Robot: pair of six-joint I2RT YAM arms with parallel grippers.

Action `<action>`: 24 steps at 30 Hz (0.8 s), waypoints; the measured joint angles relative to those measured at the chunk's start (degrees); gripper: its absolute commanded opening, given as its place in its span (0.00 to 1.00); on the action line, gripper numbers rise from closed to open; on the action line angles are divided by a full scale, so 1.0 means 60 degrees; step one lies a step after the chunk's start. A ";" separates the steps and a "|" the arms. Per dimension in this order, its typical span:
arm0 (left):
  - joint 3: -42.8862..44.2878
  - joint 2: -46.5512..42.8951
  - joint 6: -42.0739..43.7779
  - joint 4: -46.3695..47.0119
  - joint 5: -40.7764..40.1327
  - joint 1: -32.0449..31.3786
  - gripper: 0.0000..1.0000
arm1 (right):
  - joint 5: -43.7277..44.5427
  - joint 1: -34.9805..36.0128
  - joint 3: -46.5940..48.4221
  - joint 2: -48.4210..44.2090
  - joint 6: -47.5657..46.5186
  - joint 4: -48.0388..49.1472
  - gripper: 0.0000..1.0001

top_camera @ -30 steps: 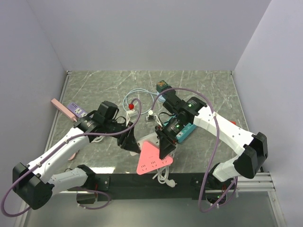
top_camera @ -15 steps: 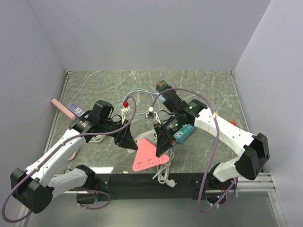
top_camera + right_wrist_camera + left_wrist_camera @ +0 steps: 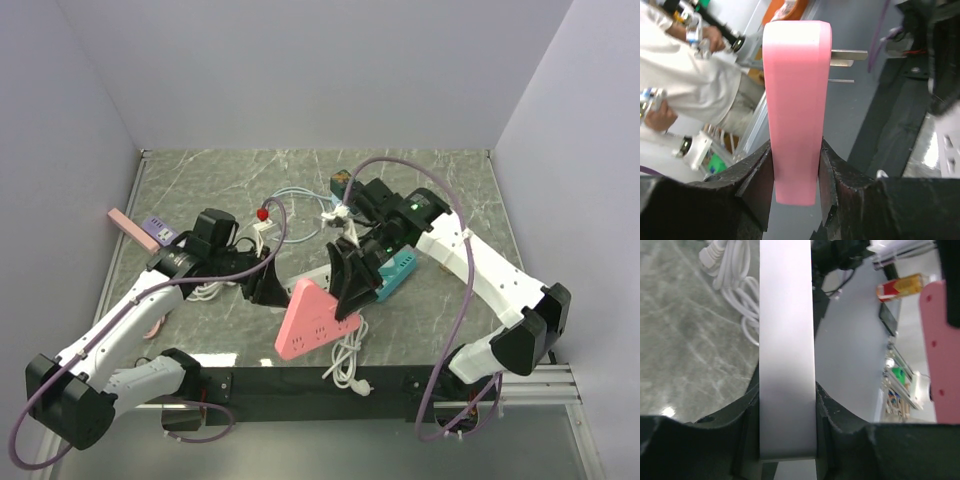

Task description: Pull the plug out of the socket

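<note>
Veined marble [image 3: 420, 180] underlies triangular pink plug [image 3: 313, 318], seemingly free of socket [image 3: 787, 340].

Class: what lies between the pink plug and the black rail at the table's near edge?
A coiled white cable lies between the pink plug and the rail; the top view shows it.

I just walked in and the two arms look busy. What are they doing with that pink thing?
The right gripper is clamped on the pink plug. The left gripper is clamped on the white socket strip. The plug's metal prongs show bare, and the left wrist view shows a gap between the two pieces, so the plug looks pulled out of the socket already.
</note>
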 measured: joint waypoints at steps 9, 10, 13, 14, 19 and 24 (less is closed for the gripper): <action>0.0000 0.0157 -0.0098 -0.0051 -0.1960 0.0324 0.00 | -0.0171 -0.3945 -0.0670 -0.0124 -0.0095 -0.0160 0.00; 0.0000 0.0211 -0.0138 -0.0062 -0.2233 0.0368 0.00 | -0.0178 -0.4470 -0.0685 -0.0127 -0.0095 -0.0175 0.00; 0.0007 0.0295 -0.0273 0.0000 -0.2911 0.0499 0.00 | -0.0186 -0.5552 -0.0685 -0.0102 -0.0080 -0.0175 0.00; 0.0022 0.0291 -0.0372 -0.0004 -0.3104 0.0539 0.00 | -0.0186 -0.5734 -0.0685 -0.0066 -0.0073 -0.0175 0.00; 0.0346 0.0131 -0.0743 -0.0029 -0.3931 0.0627 0.00 | -0.0251 -0.6375 -0.0419 0.1075 0.0036 -0.0273 0.00; 0.0918 -0.0375 -0.1049 0.0044 -0.4743 0.0736 0.00 | -0.0171 -0.6885 -0.0284 0.2204 0.0331 -0.0189 0.00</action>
